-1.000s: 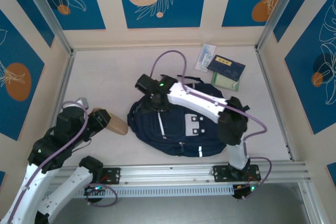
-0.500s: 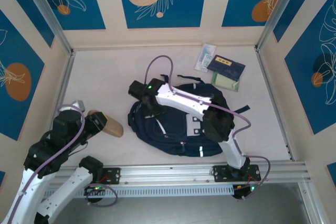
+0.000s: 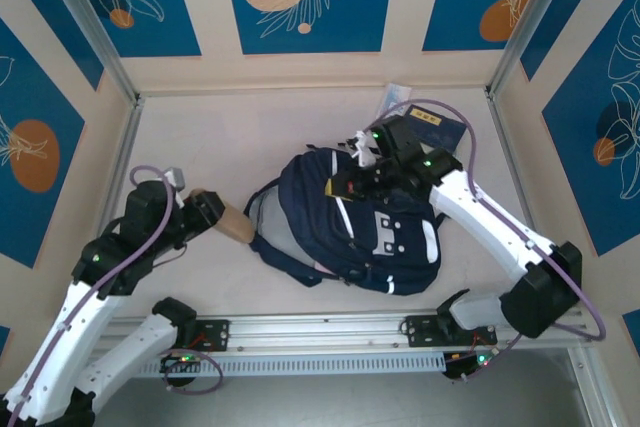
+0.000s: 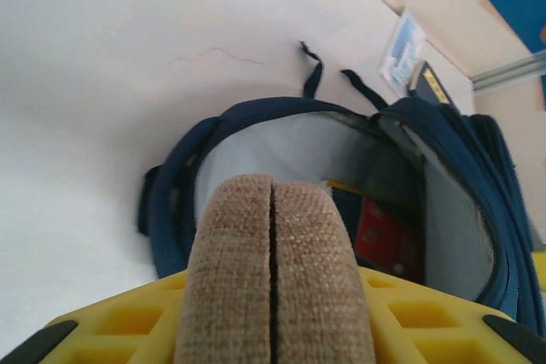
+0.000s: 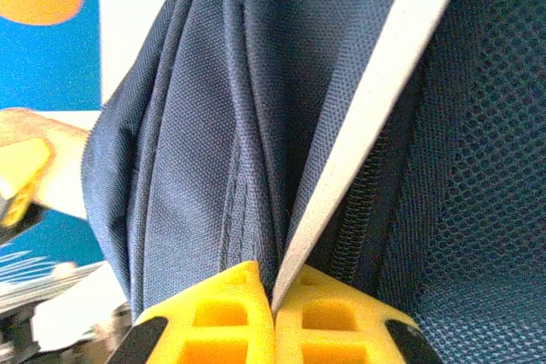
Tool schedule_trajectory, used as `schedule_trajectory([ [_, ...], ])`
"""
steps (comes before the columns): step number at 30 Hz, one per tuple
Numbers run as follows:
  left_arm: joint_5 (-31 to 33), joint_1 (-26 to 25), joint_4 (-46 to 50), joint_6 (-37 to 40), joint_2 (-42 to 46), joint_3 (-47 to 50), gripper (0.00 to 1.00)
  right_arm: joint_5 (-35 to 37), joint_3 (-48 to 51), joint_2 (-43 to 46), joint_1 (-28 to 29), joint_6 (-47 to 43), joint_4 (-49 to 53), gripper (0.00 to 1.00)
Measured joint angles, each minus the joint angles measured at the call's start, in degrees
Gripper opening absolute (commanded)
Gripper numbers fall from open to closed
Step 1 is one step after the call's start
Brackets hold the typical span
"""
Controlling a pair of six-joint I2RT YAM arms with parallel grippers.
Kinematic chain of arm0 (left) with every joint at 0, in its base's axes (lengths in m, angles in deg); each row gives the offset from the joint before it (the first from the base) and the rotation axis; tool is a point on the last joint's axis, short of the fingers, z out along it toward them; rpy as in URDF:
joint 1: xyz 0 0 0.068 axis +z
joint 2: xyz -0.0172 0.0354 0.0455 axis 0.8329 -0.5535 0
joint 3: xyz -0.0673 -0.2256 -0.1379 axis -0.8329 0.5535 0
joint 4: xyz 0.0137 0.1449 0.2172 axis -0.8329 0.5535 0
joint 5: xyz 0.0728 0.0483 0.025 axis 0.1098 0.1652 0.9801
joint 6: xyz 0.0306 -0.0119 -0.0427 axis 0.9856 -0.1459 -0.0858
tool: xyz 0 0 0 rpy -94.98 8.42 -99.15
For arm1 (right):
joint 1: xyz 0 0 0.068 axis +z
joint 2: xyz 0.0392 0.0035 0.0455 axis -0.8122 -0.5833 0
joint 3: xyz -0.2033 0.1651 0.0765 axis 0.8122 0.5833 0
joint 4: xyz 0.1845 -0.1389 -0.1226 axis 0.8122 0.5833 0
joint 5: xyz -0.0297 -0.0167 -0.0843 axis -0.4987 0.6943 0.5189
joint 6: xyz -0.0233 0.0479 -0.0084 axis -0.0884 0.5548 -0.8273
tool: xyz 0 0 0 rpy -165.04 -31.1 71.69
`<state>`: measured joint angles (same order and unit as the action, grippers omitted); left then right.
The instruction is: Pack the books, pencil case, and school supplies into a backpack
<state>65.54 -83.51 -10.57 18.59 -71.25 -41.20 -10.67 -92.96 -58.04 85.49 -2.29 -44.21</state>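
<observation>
Right jaws were pressed together on a fold of the backpack (image 3: pixel 385 247) beside its white stripe (image 5: pixel 363 117), propping the front panel up. The bag lay mid-way across the bench (image 3: pixel 200 137), mouth gaping toward the left arm. Left jaws were pinching the pencil case (image 3: pixel 234 228) by one end, long axis aimed straight into that mouth, free end at the rim. A red book (image 4: pixel 388 232) sat inside. Left arm was nearer; a straight push in looked like the next call, minding the near lip.
</observation>
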Motion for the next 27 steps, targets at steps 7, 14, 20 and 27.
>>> schedule_trajectory([
  [7,-11.6,0.0,-22.0,-8.3,-9.2,10.4,0.43,-12.0,11.9,5.1,-4.6,8.8,-16.5,0.00],
  [14,-14.5,-2.7,-40.0,-16.1,-19.3,15.3,0.43,-15.3,17.5,8.5,-7.8,17.0,-27.8,0.00],
  [20,-14.1,-8.1,-53.8,-23.5,-29.6,15.6,0.43,-15.8,19.5,8.8,-9.0,22.7,-34.2,0.00],
  [27,-16.0,-18.3,-67.4,-32.3,-49.6,11.1,0.81,-15.5,20.3,8.8,-9.2,25.7,-38.8,0.00],
])
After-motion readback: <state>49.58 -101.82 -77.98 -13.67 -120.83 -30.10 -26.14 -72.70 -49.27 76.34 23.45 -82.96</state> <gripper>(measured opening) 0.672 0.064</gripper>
